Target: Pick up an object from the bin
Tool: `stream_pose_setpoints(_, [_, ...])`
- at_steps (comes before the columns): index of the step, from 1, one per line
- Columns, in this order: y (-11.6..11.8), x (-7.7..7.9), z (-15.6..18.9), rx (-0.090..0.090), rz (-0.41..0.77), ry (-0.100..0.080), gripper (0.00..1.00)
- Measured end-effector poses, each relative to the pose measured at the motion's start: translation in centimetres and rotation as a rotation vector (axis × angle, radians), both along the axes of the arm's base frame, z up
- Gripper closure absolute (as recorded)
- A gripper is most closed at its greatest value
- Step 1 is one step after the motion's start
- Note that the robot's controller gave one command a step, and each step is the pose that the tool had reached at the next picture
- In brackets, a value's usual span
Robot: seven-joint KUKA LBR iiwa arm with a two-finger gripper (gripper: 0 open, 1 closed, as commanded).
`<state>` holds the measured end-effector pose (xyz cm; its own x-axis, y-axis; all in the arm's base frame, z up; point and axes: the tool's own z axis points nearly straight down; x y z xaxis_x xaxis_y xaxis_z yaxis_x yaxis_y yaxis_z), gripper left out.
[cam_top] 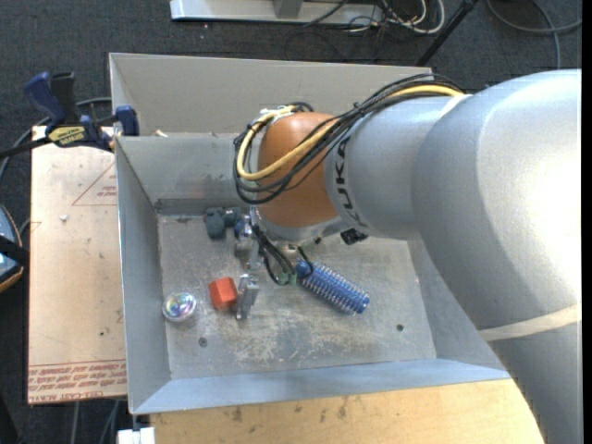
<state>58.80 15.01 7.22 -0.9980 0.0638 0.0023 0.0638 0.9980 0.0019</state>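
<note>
My gripper (245, 301) hangs low over the left-middle of the bin floor, its fingertips close to the floor. A small red block (221, 293) lies just left of the fingertips, touching or nearly touching them. It is beside the fingers, not between them. A blue ridged hair-roller-like cylinder (334, 289) lies to the right of the gripper, partly under the arm. A shiny silver ball-like thing (179, 306) sits further left, near the bin's left wall.
A dark blue-grey piece (220, 222) lies at the back of the bin floor, behind the gripper. The big arm with its orange cover and cables hides the bin's back middle and right side.
</note>
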Motion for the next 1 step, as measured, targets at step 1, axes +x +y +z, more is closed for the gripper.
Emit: stream_pose_setpoints(1, [3.94,-3.32,0.25,0.001,0.217,-0.017,0.00])
